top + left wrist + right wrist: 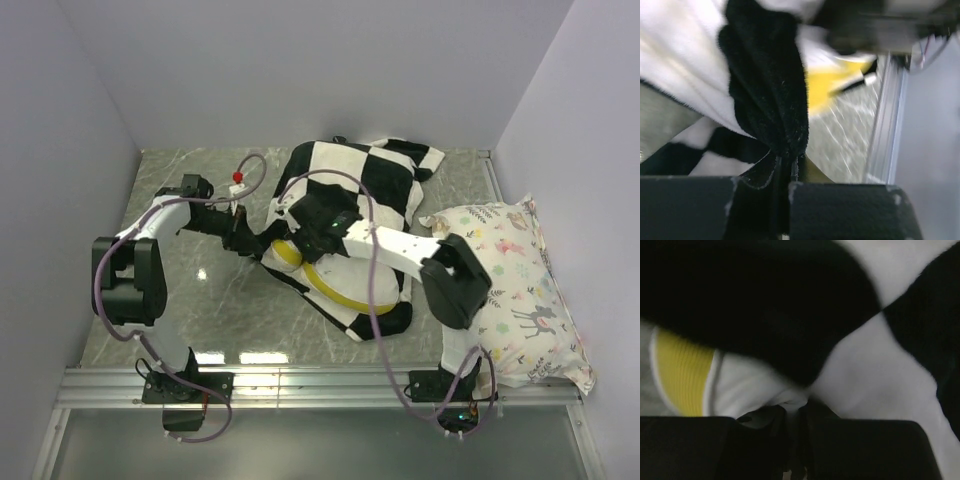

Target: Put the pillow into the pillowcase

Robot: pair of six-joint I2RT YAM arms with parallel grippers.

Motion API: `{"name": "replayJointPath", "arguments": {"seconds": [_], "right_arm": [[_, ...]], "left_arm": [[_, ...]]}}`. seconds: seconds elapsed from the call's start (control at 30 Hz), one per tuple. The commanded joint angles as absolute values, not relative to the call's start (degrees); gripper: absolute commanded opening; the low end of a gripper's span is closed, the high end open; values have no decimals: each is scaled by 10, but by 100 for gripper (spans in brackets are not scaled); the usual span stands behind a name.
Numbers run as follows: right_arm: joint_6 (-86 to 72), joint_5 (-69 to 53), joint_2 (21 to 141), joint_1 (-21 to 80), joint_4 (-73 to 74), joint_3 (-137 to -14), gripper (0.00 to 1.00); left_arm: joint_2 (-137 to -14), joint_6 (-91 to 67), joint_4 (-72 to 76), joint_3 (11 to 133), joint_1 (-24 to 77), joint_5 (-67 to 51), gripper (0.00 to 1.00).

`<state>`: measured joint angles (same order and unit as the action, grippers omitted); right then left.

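A robot lab booth (plain walls (60, 120), marbled tabletop (225, 315), aluminium mounting rail (320, 386)).

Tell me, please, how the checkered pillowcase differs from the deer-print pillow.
The pillowcase has big black and white squares; the deer-print pillow has small coloured figures on white. The pillowcase lies crumpled, pinched by the left gripper and right gripper; the deer-print pillow lies flat and untouched. Both are soft fabric.
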<state>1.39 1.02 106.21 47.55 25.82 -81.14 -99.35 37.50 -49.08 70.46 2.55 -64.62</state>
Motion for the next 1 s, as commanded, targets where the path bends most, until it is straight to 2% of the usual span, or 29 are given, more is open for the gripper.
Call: {"name": "replayJointPath", "arguments": {"seconds": [0.0, 0.1, 0.37, 0.53, 0.57, 0.63, 0.67, 0.7, 0.73, 0.83, 0.87, 0.97], "right_arm": [[-42, 234, 1125, 453, 180, -852, 0], [-57, 332, 1142, 445, 156, -885, 0], [-75, 432, 1139, 345, 115, -958, 0], [-69, 337, 1173, 389, 117, -925, 0], [-66, 240, 1198, 411, 158, -939, 0], [-64, 160, 1210, 432, 204, -956, 2], [-50, 95, 1200, 439, 225, -961, 13], [-47, 67, 1182, 447, 257, -954, 18], [-20, 25, 1161, 447, 270, -928, 33], [2, -52, 1044, 442, 316, -866, 64], [31, -70, 1008, 439, 344, -829, 70], [71, -137, 900, 418, 426, -787, 73]], "left_arm": [[-944, 533, -775, 699, 29, -704, 1], [-933, 541, -786, 672, 28, -695, 1], [-879, 505, -787, 661, 17, -657, 0], [-893, 489, -784, 685, 13, -664, 0], [-899, 485, -781, 691, 13, -671, 0], [-911, 463, -769, 703, 11, -678, 0], [-913, 452, -761, 707, 5, -683, 0], [-916, 433, -745, 708, 3, -693, 0], [-920, 431, -743, 716, 2, -695, 0], [-929, 412, -723, 724, 2, -702, 0], [-929, 407, -716, 722, 2, -702, 0], [-933, 389, -690, 713, -11, -706, 0]]}}
